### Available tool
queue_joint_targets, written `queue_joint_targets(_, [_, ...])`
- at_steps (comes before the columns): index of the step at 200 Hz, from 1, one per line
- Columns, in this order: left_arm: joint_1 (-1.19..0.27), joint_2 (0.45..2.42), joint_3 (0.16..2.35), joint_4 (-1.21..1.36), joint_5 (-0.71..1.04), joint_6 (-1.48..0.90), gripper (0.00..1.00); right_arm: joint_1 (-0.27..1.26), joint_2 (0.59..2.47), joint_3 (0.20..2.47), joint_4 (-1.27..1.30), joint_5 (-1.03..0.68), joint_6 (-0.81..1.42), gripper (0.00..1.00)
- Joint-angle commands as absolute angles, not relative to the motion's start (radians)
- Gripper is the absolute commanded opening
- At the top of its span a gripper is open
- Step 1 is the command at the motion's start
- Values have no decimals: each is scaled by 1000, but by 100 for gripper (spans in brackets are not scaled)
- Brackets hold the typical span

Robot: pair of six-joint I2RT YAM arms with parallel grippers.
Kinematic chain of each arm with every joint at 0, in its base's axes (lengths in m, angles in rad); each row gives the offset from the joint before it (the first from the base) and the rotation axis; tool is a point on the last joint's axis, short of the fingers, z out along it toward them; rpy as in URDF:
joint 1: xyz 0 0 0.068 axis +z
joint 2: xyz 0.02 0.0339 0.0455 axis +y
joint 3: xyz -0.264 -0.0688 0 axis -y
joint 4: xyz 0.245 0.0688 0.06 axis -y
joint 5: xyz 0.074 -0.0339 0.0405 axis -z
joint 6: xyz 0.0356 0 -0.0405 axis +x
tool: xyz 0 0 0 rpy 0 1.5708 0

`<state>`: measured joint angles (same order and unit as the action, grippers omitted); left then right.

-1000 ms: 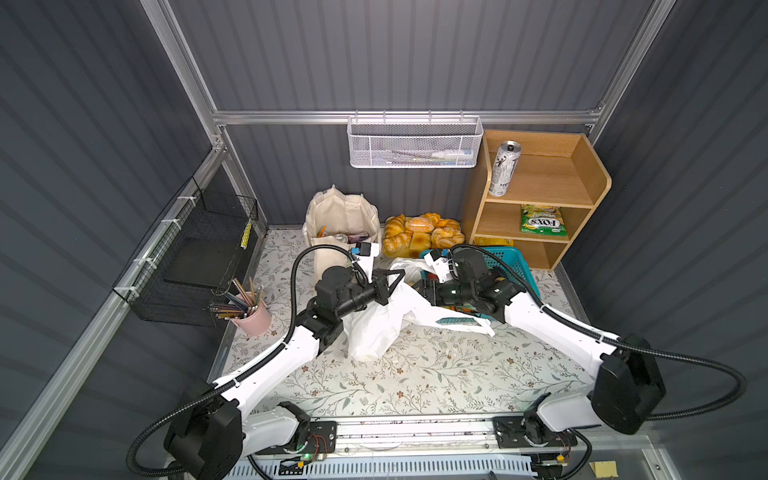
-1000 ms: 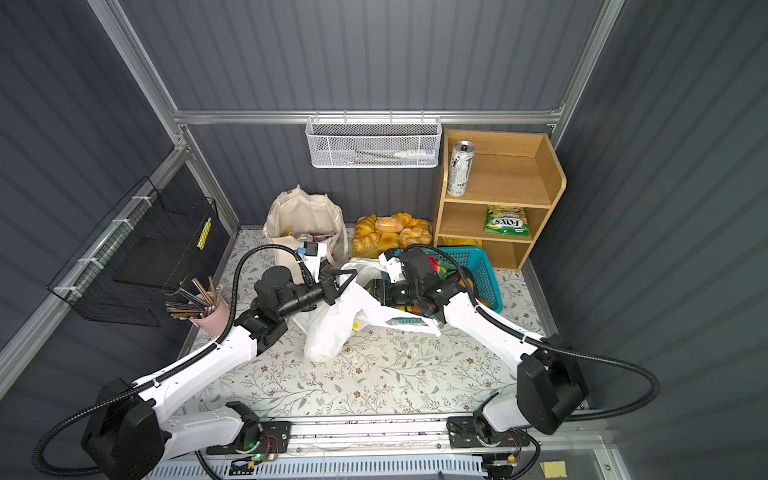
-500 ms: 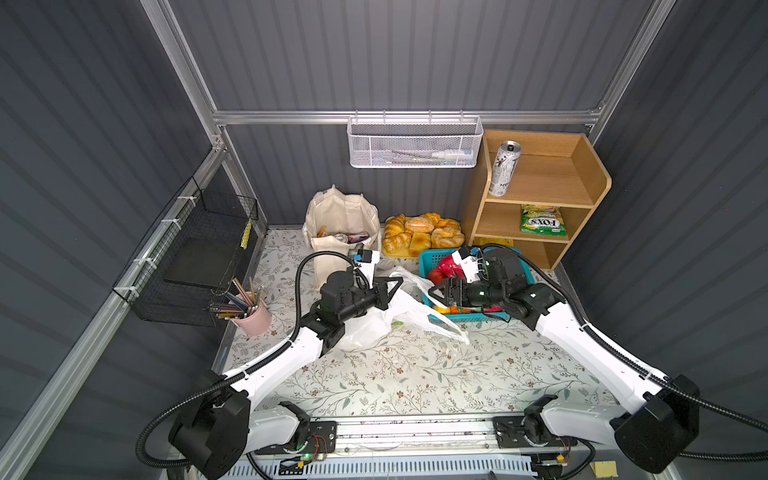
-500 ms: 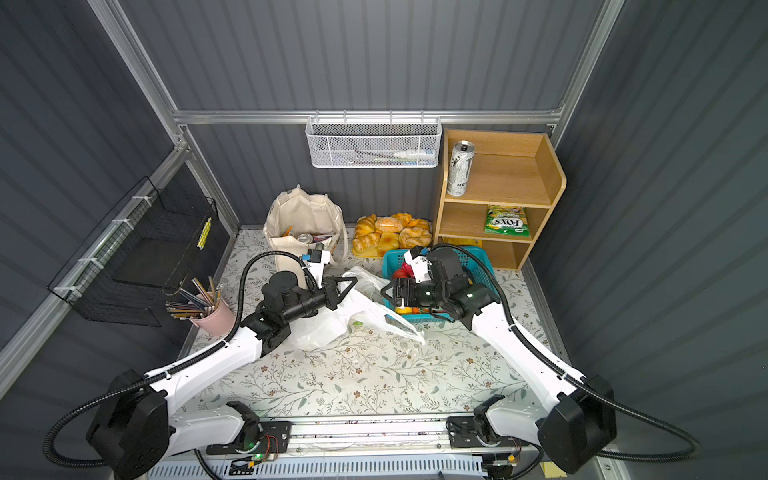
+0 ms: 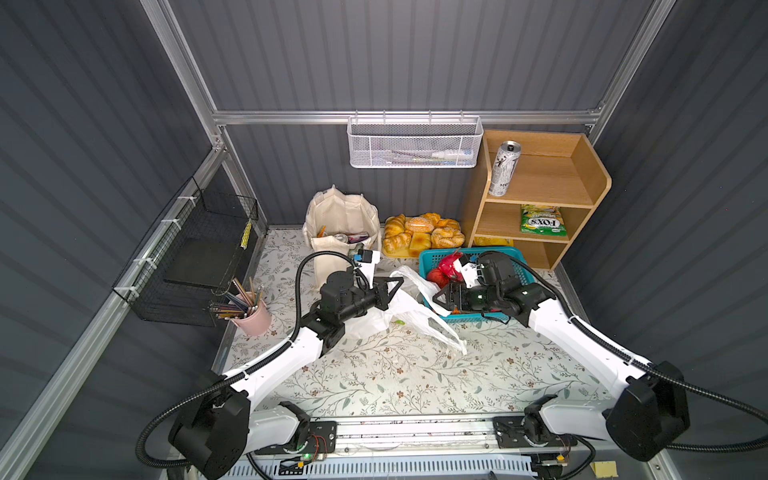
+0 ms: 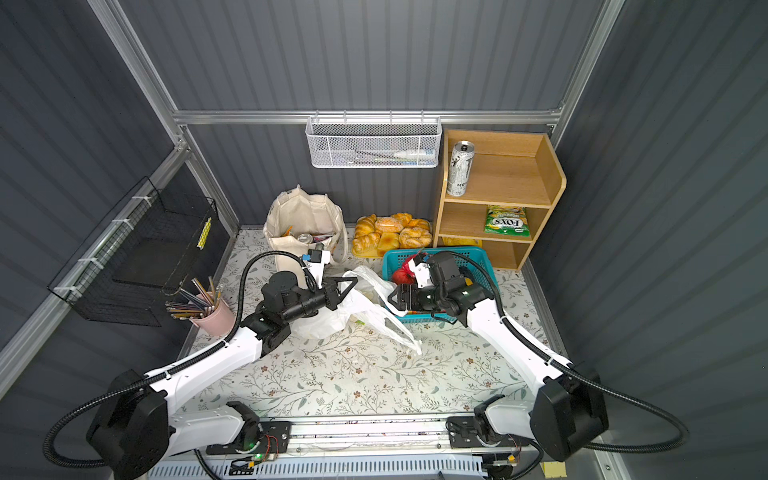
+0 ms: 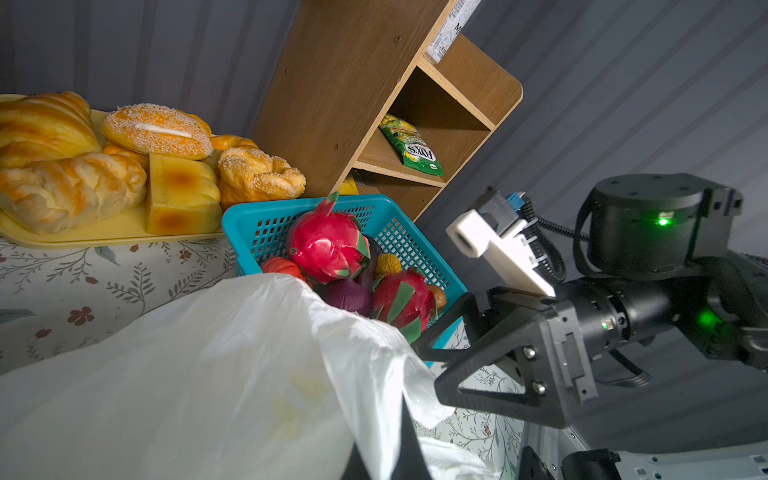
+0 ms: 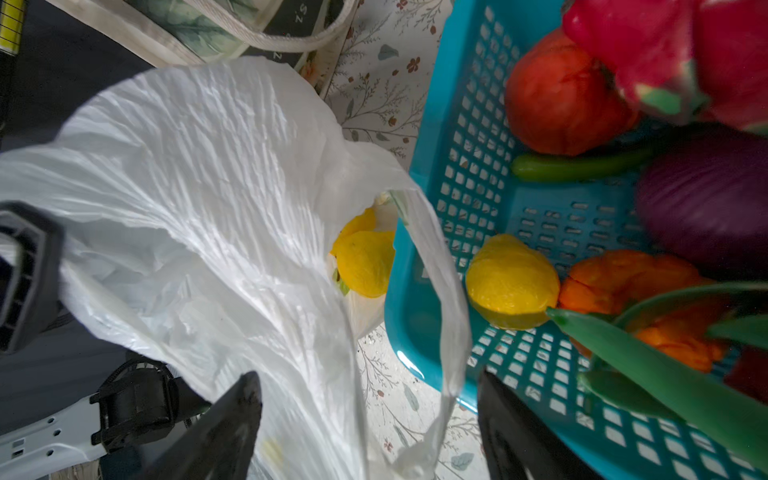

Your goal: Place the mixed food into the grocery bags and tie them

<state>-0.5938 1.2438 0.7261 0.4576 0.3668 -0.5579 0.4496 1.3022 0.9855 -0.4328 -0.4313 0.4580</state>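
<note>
The white plastic grocery bag point(image 5: 401, 309) point(image 6: 365, 309) lies slumped in the middle of the mat, and my left gripper point(image 5: 397, 286) point(image 7: 395, 436) is shut on its rim. My right gripper point(image 5: 436, 297) point(image 8: 368, 376) is open at the corner of the blue basket point(image 5: 517, 254), with a thin bag handle point(image 8: 451, 332) hanging loose between its fingers. The cream canvas tote point(image 5: 340, 214) stands at the back with items inside. On the shelf are the silver drink can point(image 5: 503, 168), a green FOX'S pouch point(image 5: 542, 220) and an orange-yellow packet point(image 5: 492, 241).
The blue basket holds dragon fruit point(image 7: 328, 245), a purple onion point(image 8: 706, 191), a lemon point(image 8: 511, 282) and other produce. A yellow tray of bread point(image 5: 422, 235) sits behind it. A pink pencil cup point(image 5: 253, 318) stands at the left, and a wooden shelf unit point(image 5: 582, 183) at the back right.
My right gripper has drawn back to the right, out of the bag and over to the basket corner. The bag has sunk from upright to slumped. The left gripper still holds it.
</note>
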Motion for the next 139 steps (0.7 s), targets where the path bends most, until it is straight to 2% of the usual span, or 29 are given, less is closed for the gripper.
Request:
queue_joint_targets(1, [-588, 1220, 731, 471, 388, -554, 0, 449, 1327, 971, -400, -469, 452, 75])
queue_joint_targets(23, [-588, 1216, 740, 455, 381, -547, 0, 449, 1299, 966, -412, -479, 451, 78])
queue_joint_targets(84, [-587, 1238, 755, 458, 390, -542, 0, 449, 1038, 806, -511, -410, 470, 82])
queue_joint_targets(139, [-587, 1246, 757, 463, 390, -543, 0, 449, 880, 635, -535, -466, 550, 85])
